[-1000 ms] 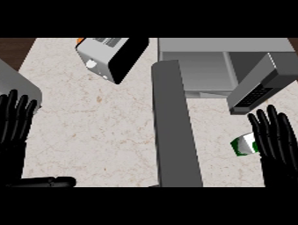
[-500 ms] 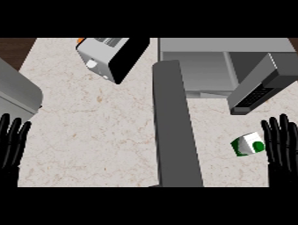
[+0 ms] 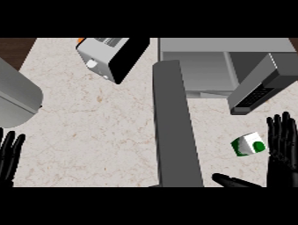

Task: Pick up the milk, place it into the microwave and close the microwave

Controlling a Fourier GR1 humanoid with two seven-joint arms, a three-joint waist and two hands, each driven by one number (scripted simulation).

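While the right hand [image 3: 286, 151] has drawn back with fingers straight and empty, the milk [image 3: 248, 144] sits just left of them, ungrasped.

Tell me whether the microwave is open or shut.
Open. The microwave shows its bare grey cavity, and its door is swung out toward the robot, edge-on, left of the milk.

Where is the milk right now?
In the head view the milk sits on the counter at lower right, just left of the right robot hand.
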